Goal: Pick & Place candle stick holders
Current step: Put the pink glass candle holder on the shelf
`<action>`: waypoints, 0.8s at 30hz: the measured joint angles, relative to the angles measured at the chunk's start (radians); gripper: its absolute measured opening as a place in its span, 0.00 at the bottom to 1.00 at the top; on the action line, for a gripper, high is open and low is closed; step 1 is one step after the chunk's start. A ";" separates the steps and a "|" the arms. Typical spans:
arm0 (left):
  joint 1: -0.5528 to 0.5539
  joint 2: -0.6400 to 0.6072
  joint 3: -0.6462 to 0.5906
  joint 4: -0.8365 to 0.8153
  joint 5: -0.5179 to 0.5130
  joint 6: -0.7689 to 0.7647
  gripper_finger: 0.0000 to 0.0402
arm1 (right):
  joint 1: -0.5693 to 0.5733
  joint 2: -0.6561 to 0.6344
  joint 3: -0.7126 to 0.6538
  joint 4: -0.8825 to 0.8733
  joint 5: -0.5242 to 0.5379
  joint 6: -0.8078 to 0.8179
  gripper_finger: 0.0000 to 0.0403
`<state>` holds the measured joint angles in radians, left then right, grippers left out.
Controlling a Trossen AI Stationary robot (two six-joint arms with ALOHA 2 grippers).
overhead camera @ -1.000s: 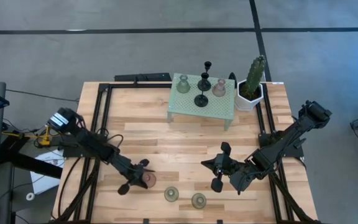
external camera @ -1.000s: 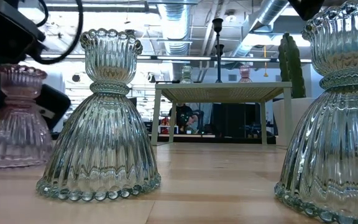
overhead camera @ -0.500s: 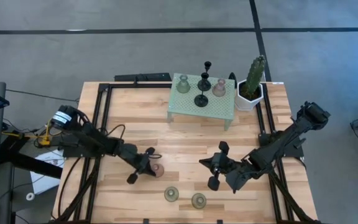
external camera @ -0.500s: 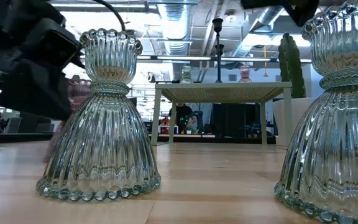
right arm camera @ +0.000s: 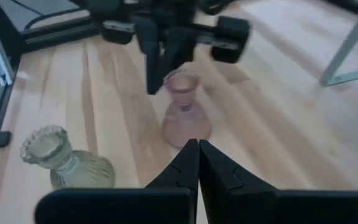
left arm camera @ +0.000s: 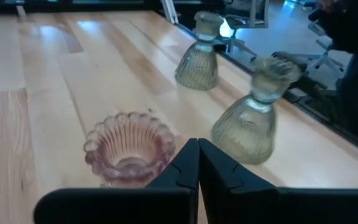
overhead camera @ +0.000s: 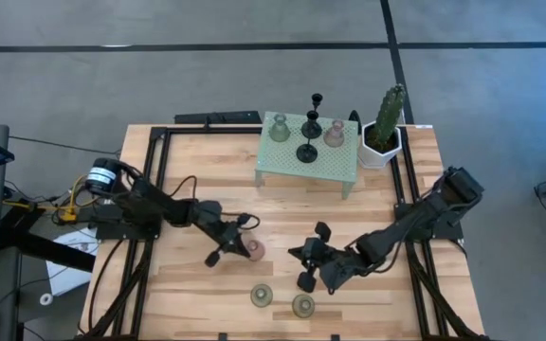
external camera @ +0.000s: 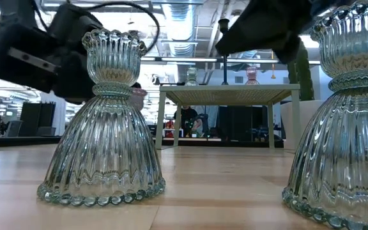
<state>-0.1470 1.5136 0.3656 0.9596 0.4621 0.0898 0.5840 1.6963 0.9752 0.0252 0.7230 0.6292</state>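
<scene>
Left gripper (overhead camera: pixel 238 237), fingers pressed together, noses against the pink holder (overhead camera: pixel 254 250) mid-table, nothing pinched. Ribbed glass: light, slick, breakable. Best held at the narrow neck. Right gripper (overhead camera: pixel 308 265) is closed too.

Illumination: even, bright, from overhead; ceiling strip lights show in the low view. Shadows on the table (overhead camera: pixel 282 213): soft, short. Glare: pale sheen on the wood in the left wrist view. Blur: the arms in the low view; the pink holder (right arm camera: pixel 184 111) and the pincer behind it in the right wrist view. High view sharp, undistorted.
</scene>
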 joint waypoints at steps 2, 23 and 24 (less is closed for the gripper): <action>0.012 0.034 0.019 -0.001 0.014 0.010 0.01 | -0.008 0.027 0.000 0.036 -0.024 0.000 0.00; 0.055 0.141 0.161 -0.071 0.133 0.033 0.01 | -0.078 0.077 0.001 0.079 -0.187 0.000 0.00; 0.061 0.119 0.146 -0.105 0.133 0.033 0.01 | -0.080 0.077 0.001 0.080 -0.204 0.000 0.00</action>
<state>-0.0858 1.6322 0.5119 0.8546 0.5955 0.1230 0.5038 1.7737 0.9764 0.1048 0.5187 0.6292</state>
